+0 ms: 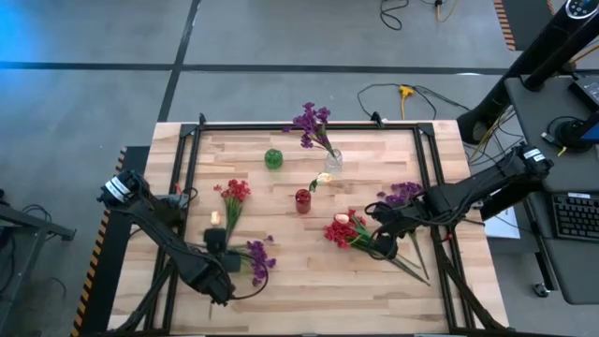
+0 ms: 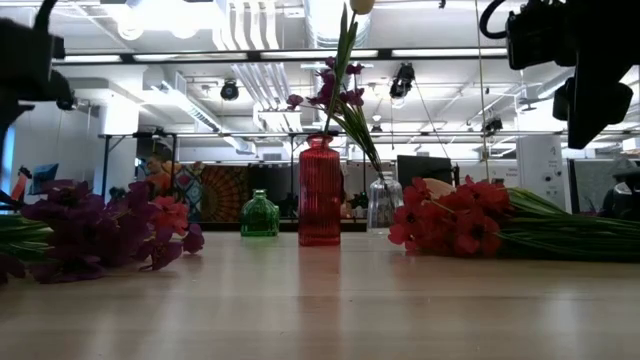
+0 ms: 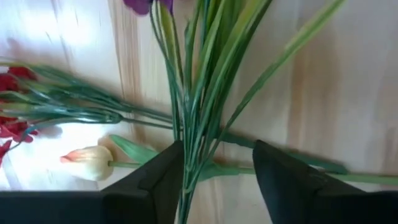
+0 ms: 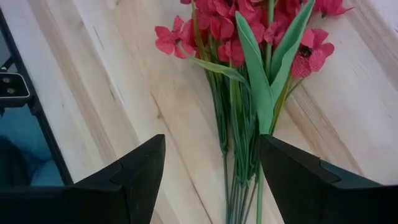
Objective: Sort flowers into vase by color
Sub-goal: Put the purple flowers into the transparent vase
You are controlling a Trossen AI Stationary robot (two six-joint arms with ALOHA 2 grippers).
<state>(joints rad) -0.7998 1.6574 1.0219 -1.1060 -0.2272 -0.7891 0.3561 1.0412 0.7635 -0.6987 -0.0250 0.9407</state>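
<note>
Both grippers sit low over the pale wood-plank table in the high view. At the near left, the left gripper is beside a purple sprig lying flat, with a red sprig just beyond it. At the right, the right gripper hangs over the thin green stems of a bunch of red flowers, and a second purple sprig lies just behind it. Mid-table stand a squat green vase, a small red vase holding a cream bud, and a clear glass vase holding purple blossoms.

From table height, the ribbed red vase stands tall and narrow, the green vase is low and faceted, and the clear vase is beside them. Red blossoms lie at the right, purple ones at the left.

Through the left wrist camera, the left gripper has its dark, wedge-shaped fingers parted, with slender purple-flower stems running between them; the stems lie against one finger only, so nothing is clamped. A cream bud lies near.

Through the right wrist camera, the right gripper stands spread wide and empty above the red flowers' bundled stems, broad smooth leaves among them.
</note>
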